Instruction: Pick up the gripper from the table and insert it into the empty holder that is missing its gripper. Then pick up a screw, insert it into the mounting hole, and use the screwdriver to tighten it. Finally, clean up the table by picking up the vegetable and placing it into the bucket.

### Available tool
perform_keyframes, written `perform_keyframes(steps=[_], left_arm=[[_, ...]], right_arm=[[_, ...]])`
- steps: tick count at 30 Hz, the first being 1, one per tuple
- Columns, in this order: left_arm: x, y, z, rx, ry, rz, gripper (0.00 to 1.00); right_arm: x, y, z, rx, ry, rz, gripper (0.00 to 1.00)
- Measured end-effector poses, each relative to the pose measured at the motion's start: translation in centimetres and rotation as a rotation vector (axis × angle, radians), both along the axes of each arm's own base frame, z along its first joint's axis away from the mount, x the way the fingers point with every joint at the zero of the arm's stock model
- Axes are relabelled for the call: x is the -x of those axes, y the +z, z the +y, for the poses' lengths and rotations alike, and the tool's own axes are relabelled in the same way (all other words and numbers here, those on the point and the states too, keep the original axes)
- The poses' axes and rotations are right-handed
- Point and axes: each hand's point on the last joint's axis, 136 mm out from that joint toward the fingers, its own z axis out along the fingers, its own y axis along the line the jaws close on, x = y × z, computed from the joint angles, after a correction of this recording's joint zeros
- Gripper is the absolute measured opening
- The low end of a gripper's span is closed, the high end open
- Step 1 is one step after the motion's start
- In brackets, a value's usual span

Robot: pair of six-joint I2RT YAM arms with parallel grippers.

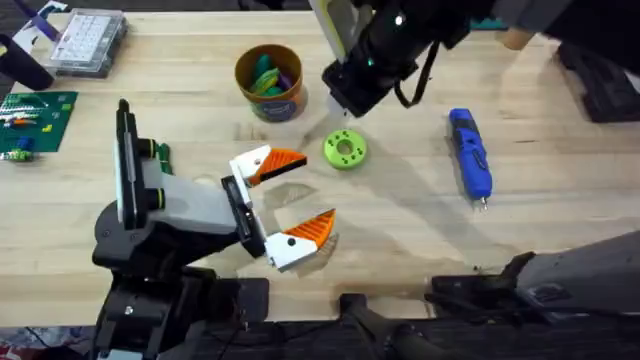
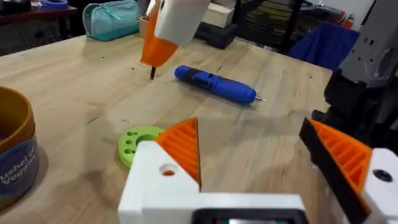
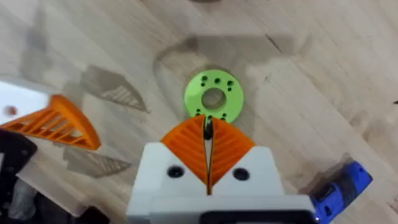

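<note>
- a pale wooden table point(image 1: 420, 230) with visible plank seams carries everything; cluttered shelves and a teal pouch sit in the room beyond it in the left wrist view.
- nearest the bases, the left gripper point(image 1: 296, 198), white with orange ribbed pads, hangs well above the wood with its fingers spread wide and nothing between them, apparently parked beside the action rather than working.
- just beyond it lies a lime-green doughnut-shaped holder with a centre hole and small holes in its face, flat on the table and near the left gripper's upper finger.
- the right gripper point(image 3: 208, 132) hangs directly above that green ring; its orange pads are pressed together with only a thin seam between them and a small dark tip at the front, and whether it pinches something there cannot be told. its placement suggests it is lining up on the ring.
- to the right, well apart, the slim blue pen-shaped power screwdriver point(image 1: 469, 153) lies flat, metal bit pointing toward the bases, probably set aside.
- farther off stands the small round orange-brown bucket point(image 1: 269, 84) with a yellowish rim, already holding coloured pieces.
</note>
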Motion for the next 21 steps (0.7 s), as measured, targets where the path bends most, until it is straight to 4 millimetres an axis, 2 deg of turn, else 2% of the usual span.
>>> perform_keyframes(steps=[9, 14, 21], left_arm=[[0.0, 0.0, 0.0, 0.000, 0.000, 0.000, 0.986], [0.0, 0.0, 0.0, 0.000, 0.000, 0.000, 0.986], [0.0, 0.0, 0.0, 0.000, 0.000, 0.000, 0.986]], right_arm=[[2.4, 4.9, 3.2, -0.080, 0.106, -0.033, 0.006], [3.9, 6.2, 4.4, -0.137, 0.160, 0.001, 0.006], [5.1, 6.5, 4.4, -0.153, 0.184, 0.053, 0.006]])
